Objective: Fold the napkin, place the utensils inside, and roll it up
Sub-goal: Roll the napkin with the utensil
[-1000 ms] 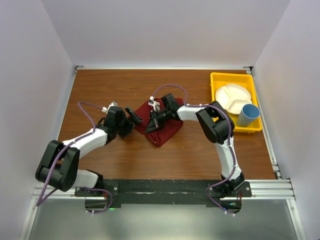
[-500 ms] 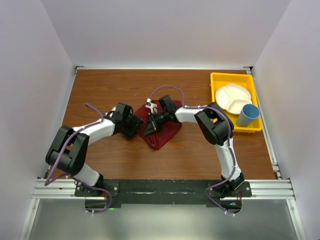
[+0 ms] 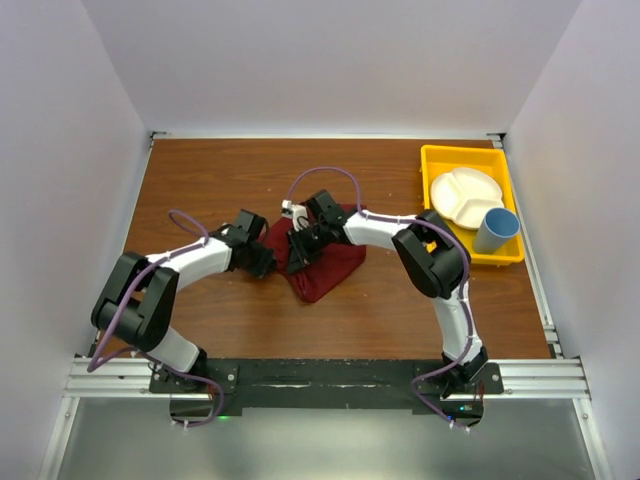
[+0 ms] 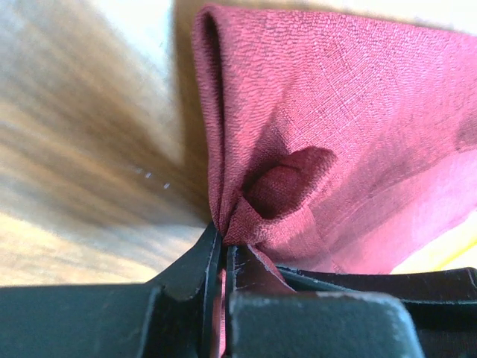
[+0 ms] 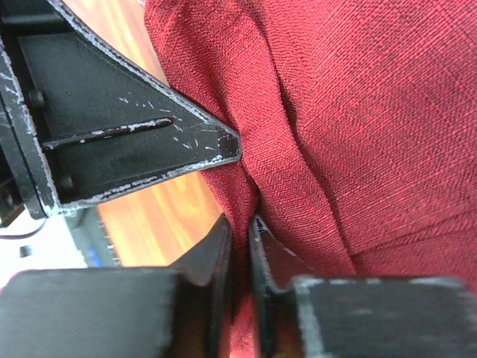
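Note:
The maroon napkin (image 3: pixel 335 262) lies bunched on the wooden table between the two arms. My left gripper (image 3: pixel 268 262) is at its left edge. In the left wrist view this gripper (image 4: pixel 223 242) is shut on a pinched fold of the napkin (image 4: pixel 335 112). My right gripper (image 3: pixel 297 258) comes in from the right, just beside the left one. In the right wrist view it (image 5: pixel 240 227) is shut on a ridge of the napkin (image 5: pixel 373 112), with a thin strip of cloth between the jaws. A finger of the left gripper (image 5: pixel 134 142) shows close above it. The utensils are out of view.
A yellow tray (image 3: pixel 432 160) stands at the back right, holding a white divided plate (image 3: pixel 465 195) and a blue cup (image 3: pixel 496 230). White walls close in the table on the left, back and right.
My left gripper moved down to the napkin's left edge and shut on it. The right gripper shifted a little left with the cloth, which bunched up more.

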{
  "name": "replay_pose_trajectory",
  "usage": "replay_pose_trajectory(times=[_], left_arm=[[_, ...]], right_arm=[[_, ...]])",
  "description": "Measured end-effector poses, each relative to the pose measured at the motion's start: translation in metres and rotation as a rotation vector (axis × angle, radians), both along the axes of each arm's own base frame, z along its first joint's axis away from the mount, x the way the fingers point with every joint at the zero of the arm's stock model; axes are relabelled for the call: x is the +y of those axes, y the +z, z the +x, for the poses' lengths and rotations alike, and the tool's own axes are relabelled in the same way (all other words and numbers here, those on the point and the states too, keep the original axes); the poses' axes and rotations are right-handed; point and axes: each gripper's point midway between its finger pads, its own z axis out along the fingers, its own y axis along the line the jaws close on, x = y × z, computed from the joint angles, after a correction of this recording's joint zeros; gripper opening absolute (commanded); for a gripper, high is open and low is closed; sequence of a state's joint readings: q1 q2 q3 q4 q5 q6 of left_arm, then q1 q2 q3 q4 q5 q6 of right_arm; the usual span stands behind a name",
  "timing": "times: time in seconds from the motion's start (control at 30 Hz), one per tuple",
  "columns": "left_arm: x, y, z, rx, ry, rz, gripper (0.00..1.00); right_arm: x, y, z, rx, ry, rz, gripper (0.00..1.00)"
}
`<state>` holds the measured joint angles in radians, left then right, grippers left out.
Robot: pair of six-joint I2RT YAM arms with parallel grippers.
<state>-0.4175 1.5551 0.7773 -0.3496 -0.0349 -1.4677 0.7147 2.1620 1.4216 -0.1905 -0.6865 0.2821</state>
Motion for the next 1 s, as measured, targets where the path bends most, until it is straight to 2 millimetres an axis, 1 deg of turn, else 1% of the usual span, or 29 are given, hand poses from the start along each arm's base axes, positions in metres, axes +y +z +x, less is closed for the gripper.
replay_pose_trajectory(times=[0.03, 0.07, 0.2, 0.33, 0.43, 0.47, 0.53, 0.7, 0.8, 0.83, 0.87, 0.93, 0.97, 1.0], left_arm=[[0.0, 0.0, -0.002, 0.005, 0.002, -0.001, 0.0], [-0.001, 0.0, -0.005, 0.01, 0.004, -0.003, 0.0], [-0.001, 0.0, -0.019, 0.042, 0.004, 0.002, 0.0], [0.001, 0.001, -0.029, 0.073, 0.011, 0.003, 0.0], [0.001, 0.003, -0.034, 0.087, 0.021, -0.005, 0.0], [0.001, 0.003, -0.036, 0.096, 0.023, -0.007, 0.0], [0.001, 0.005, -0.039, 0.101, 0.023, -0.012, 0.0], [-0.001, 0.011, -0.04, 0.104, 0.034, -0.039, 0.0], [0.0, 0.01, -0.042, 0.112, 0.038, -0.041, 0.0], [0.001, 0.01, -0.043, 0.118, 0.039, -0.038, 0.0], [0.002, 0.009, -0.044, 0.123, 0.039, -0.036, 0.0], [0.003, 0.008, -0.046, 0.133, 0.039, -0.032, 0.0], [0.003, 0.007, -0.047, 0.136, 0.04, -0.031, 0.0], [0.004, 0.007, -0.048, 0.137, 0.04, -0.03, 0.02]], right_arm=[[0.0, 0.001, -0.002, -0.024, 0.004, -0.022, 0.33], [-0.001, 0.002, -0.004, -0.046, 0.009, -0.044, 0.44], [-0.002, 0.01, -0.018, -0.148, 0.044, -0.125, 0.62], [-0.007, 0.012, -0.031, -0.265, 0.079, -0.198, 0.69], [-0.008, 0.01, -0.039, -0.347, 0.093, -0.233, 0.71], [-0.009, 0.01, -0.039, -0.387, 0.086, -0.248, 0.75], [-0.013, 0.007, -0.038, -0.457, 0.078, -0.282, 0.75], [-0.01, 0.001, -0.041, -0.618, 0.052, -0.36, 0.73], [-0.008, -0.001, -0.044, -0.711, 0.048, -0.402, 0.67], [-0.007, 0.0, -0.044, -0.732, 0.044, -0.41, 0.53], [-0.006, 0.001, -0.044, -0.746, 0.039, -0.416, 0.41], [-0.006, 0.001, -0.043, -0.771, 0.031, -0.428, 0.25], [-0.005, 0.0, -0.043, -0.776, 0.028, -0.428, 0.12], [-0.005, 0.0, -0.043, -0.78, 0.026, -0.431, 0.06]])
